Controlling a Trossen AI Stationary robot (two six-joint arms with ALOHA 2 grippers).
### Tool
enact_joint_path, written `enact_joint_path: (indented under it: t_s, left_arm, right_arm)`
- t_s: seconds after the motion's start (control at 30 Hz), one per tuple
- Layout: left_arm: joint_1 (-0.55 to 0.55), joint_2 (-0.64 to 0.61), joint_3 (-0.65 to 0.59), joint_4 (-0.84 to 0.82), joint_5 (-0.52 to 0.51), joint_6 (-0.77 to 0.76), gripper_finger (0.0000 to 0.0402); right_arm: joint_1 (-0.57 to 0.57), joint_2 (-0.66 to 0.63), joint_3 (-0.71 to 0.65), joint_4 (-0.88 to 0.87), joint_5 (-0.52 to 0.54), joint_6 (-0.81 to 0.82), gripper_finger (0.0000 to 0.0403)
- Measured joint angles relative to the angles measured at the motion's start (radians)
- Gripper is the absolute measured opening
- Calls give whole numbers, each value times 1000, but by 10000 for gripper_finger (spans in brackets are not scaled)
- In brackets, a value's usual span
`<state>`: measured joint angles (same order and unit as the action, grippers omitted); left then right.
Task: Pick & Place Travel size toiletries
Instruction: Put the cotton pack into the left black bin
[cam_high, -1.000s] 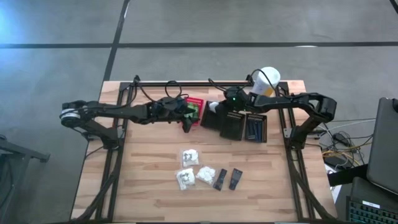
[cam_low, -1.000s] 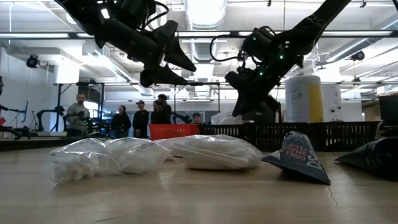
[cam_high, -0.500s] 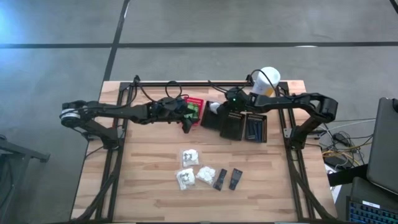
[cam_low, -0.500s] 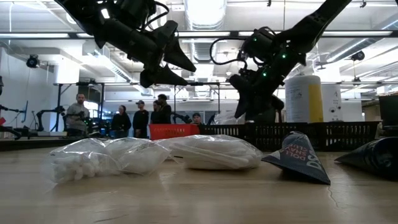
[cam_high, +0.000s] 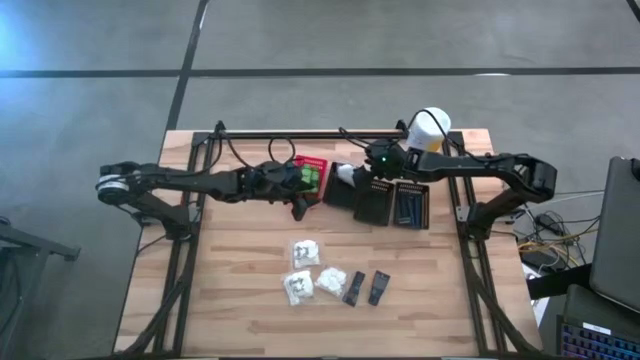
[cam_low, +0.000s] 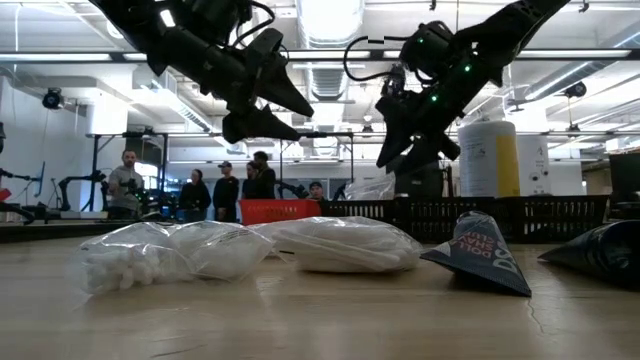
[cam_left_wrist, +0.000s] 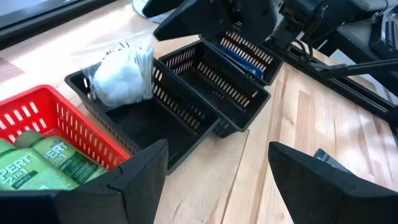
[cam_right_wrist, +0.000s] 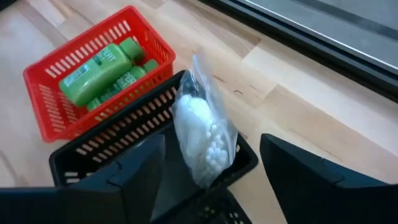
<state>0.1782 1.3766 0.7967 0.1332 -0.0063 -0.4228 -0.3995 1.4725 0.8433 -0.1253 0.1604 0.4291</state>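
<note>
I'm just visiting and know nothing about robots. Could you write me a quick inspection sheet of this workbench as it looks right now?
Surface: wooden table, bare in places.
Job's things: green bottles lie in the red basket; a white pouch leans upright in a black basket; more white pouches and two black packets lie loose on the near half of the table.
Clutter: white-and-yellow canister at the far edge.
Grippers: left tool open, beside the red basket; right tool open, above the black baskets, holding nothing.
Cables: black leads along the far rail; more on the floor to the right.
Surroundings: people standing in the room behind.
</note>
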Motion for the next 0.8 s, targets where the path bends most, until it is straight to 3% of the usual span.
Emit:
enact_joint_path:
  t_s: [0.43, 0.8]
  left_arm:
    - [-13, -1, 0, -1, -2, -26, 282]
    - [-86, -1, 0, -1, 27, -78, 282]
  right_arm:
    - [61, -102, 0, -60, -1, -1, 314]
    - [205, -185, 0, -82, -1, 26, 351]
